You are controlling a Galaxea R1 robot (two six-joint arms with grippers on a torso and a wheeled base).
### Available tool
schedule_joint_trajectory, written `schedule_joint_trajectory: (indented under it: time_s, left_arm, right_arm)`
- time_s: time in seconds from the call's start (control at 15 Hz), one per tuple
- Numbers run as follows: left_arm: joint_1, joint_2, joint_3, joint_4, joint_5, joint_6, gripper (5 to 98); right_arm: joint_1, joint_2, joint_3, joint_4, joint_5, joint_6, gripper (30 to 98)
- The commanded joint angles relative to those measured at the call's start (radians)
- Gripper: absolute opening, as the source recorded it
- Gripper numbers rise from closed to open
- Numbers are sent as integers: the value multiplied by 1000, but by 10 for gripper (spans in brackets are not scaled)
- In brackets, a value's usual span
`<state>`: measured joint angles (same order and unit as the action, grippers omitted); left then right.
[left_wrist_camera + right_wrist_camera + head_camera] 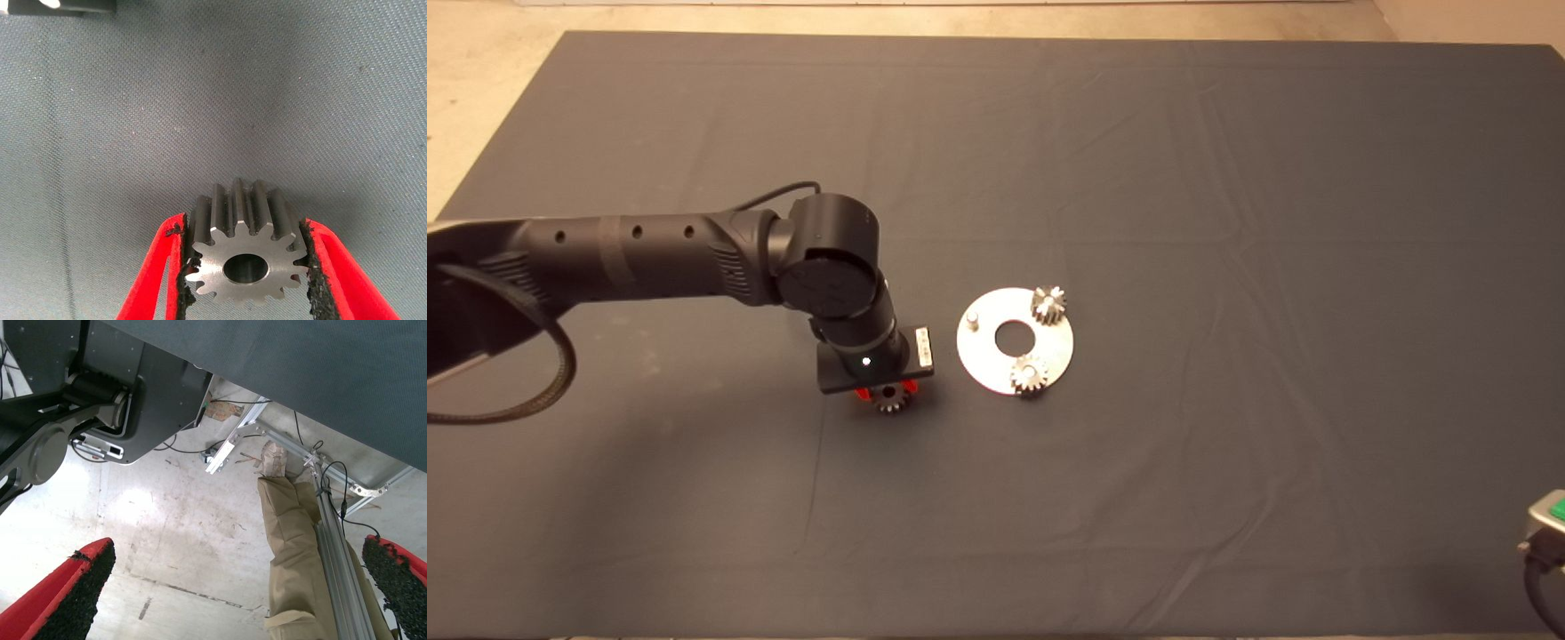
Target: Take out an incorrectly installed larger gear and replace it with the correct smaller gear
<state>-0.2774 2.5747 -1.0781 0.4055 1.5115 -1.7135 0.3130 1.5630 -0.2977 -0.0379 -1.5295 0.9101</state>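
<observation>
Two red fingers (pixel 150 280) of the left gripper (pixel 243 225) are closed on the smaller gear (pixel 245 267), black pads pressed against its teeth on opposite sides. I count roughly fourteen short teeth; the bright flat face and centre bore point toward the wrist camera. I cannot tell whether the gear rests on the dark mat (pixel 1227 178) or sits just above it.

Head view: the left arm (pixel 649 244) comes in from 9 o'clock and bends down at the wrist. Only part of the gear shows under the gripper body, at 6 o'clock of it.

Just beside the gripper, toward 2 o'clock, lies a round metal plate (pixel 987 364) with a large centre hole (pixel 1014 336). Read from that hole:
- 10 o'clock: a short bare peg (pixel 972 318).
- 1 o'clock: one gear (pixel 1049 304) seated at the plate's rim.
- 5 o'clock: a second gear (pixel 1029 374), also at the rim.

The held gear is clear of the plate, near its 8 o'clock edge.

The right gripper (pixel 1549 524) is out of the head view. Its fingers (pixel 73 593) stand wide apart with nothing between them. Its wrist camera shows bare floor, an aluminium frame rail (pixel 340 573) and a person's leg (pixel 293 547) in tan trousers.
</observation>
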Motion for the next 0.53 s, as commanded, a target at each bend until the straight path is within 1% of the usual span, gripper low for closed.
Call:
schedule_joint_trajectory:
  time_s: [0.0, 0.07, 0.2, 0.27, 0.33, 0.47]
  left_arm:
    - [-17, 2, -11, -25, 58, 5, 336]
    - [-23, 2, -11, -41, 64, 7, 335]
    - [-101, 14, -6, -106, 72, 31, 334]
    - [-127, 20, -5, -139, 72, 33, 333]
    - [-152, 23, -5, -162, 73, 37, 332]
    - [-179, 38, -6, -189, 72, 49, 330]
  right_arm:
    - [5, 0, 3, -34, -126, -2, 977]
    - [5, 0, 3, -34, -126, -2, 977]
    - [5, 1, 3, -34, -126, -2, 977]
    - [5, 8, 2, -37, -126, -3, 977]
    - [3, 15, 2, -40, -126, -2, 977]
    - [-10, 27, 2, -42, -126, -2, 977]
